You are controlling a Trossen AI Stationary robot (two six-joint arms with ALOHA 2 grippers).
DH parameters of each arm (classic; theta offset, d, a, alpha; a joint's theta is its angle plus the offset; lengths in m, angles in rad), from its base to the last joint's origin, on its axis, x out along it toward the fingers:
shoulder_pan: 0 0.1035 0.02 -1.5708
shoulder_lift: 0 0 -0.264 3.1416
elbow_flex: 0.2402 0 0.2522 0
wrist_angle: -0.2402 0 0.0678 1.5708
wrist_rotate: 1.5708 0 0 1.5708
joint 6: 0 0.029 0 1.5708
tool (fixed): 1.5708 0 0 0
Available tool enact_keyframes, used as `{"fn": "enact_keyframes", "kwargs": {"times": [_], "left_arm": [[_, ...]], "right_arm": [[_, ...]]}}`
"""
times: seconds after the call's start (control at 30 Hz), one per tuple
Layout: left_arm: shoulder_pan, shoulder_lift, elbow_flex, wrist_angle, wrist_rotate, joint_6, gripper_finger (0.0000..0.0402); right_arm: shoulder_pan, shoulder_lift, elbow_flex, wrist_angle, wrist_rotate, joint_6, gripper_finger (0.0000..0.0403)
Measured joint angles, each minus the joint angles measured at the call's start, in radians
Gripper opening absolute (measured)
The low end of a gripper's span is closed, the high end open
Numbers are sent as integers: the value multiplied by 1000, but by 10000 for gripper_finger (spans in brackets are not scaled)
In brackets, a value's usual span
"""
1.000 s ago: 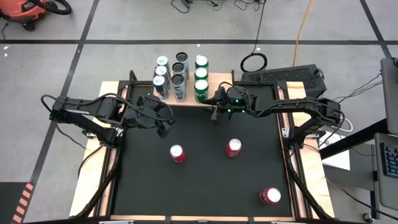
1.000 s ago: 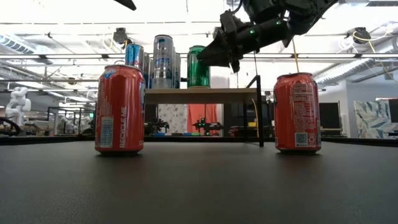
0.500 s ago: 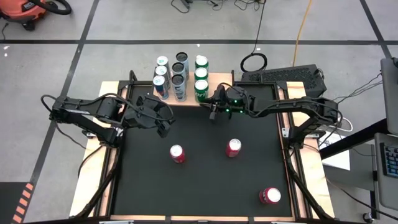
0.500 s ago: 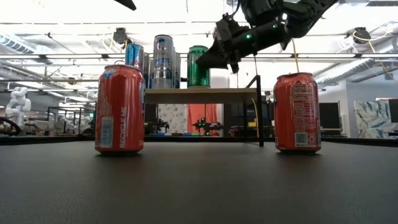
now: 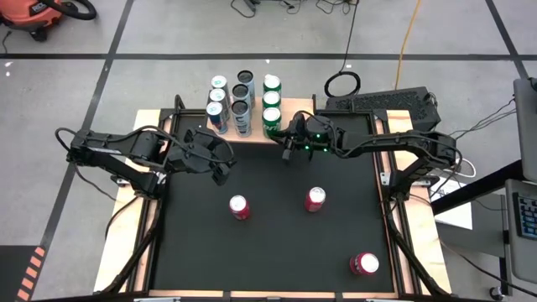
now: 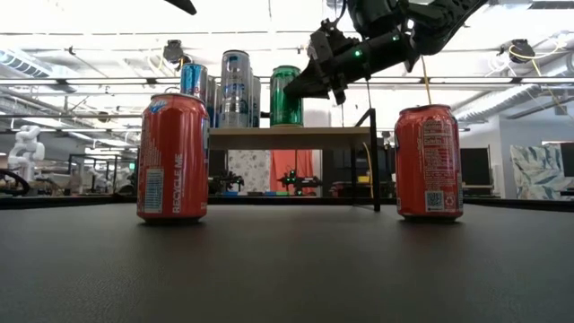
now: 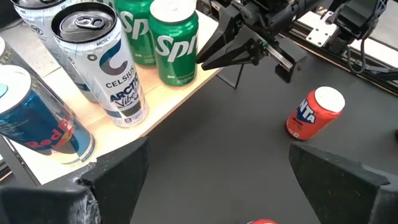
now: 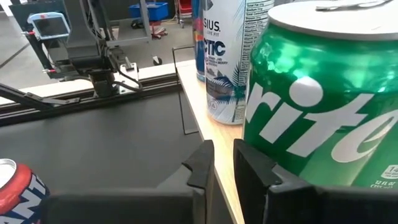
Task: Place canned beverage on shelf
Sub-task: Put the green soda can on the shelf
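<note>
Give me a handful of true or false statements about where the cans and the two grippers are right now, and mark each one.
1. Three red cans stand on the black tabletop. True.
2. The right gripper is clamped around a green can. False: its fingers are nearly together with nothing between them, just beside the nearest green can on the shelf.
3. The left gripper is open and holds nothing. True.
4. The shelf carries only green cans. False: it also holds blue and silver cans and dark-topped pale cans.
5. One red can lies tipped over. False: all three stand upright.
</note>
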Motion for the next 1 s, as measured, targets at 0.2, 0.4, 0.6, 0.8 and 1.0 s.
{"fn": "enact_keyframes", "kwargs": {"times": [0.2, 0.4, 0.6, 0.8, 1.0], "left_arm": [[0, 0, 0, 0, -1, 0, 388], [0, 0, 0, 0, -2, 0, 388], [0, 0, 0, 0, -2, 0, 388], [0, 0, 0, -1, -3, 2, 388], [0, 0, 0, -1, -3, 2, 388]], "right_arm": [[0, 17, 0, 18, 0, 5, 38], [0, 35, 0, 48, -1, 8, 38], [0, 35, 0, 55, 2, 5, 38], [0, 35, 0, 55, 7, 4, 38], [0, 35, 0, 55, 27, 3, 38]]}}
